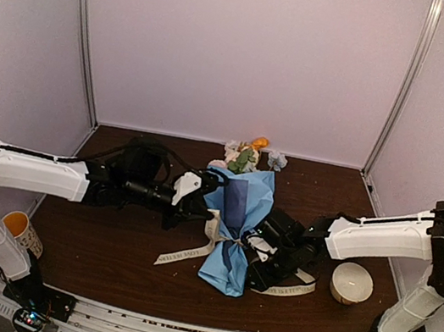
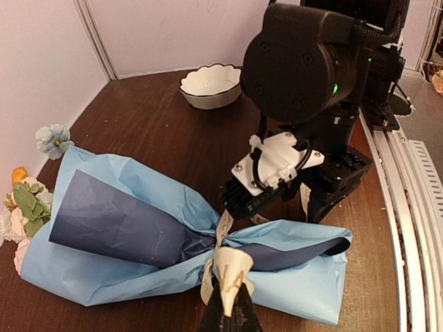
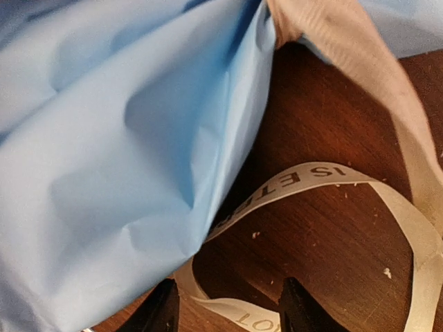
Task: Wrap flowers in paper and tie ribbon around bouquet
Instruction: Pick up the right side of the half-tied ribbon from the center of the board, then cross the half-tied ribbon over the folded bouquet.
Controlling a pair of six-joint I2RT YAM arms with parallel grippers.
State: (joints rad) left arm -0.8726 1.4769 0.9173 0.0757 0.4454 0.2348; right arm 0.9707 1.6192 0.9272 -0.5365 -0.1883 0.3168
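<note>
Fingers (image 2: pixel 225 318) of the left gripper (image 2: pixel 228 303) are pinched together on the ribbon (image 2: pixel 232 265), on a loose length held up above the neck of the bouquet (image 2: pixel 138 242); in my left wrist view a cream fold of it stands up out of the tips. On the right gripper (image 3: pixel 230 308) the two fingers (image 3: pixel 163 310) stand apart with nothing clamped, low over the table (image 3: pixel 325 235); a flat run of ribbon with dark lettering lies on the wood across the gap between them. Just beside those fingers the pale blue paper (image 3: pixel 104 173) fills most of my right wrist view, its edge down on the wood. From overhead I see the bouquet lying mid-table between the two arms, wide end away from the bases, narrow tail toward them. The flowers (image 1: pixel 245 157) poke out of the wide end, orange, white, pink and one pale blue bloom among green leaves. One ribbon end trails on the wood toward the left arm's side; the other loops out by the right gripper. A white bowl (image 1: pixel 348 279) sits near the right arm, apart from the bouquet; a cup (image 1: pixel 21 232) stands at the near left, beside the left arm.
</note>
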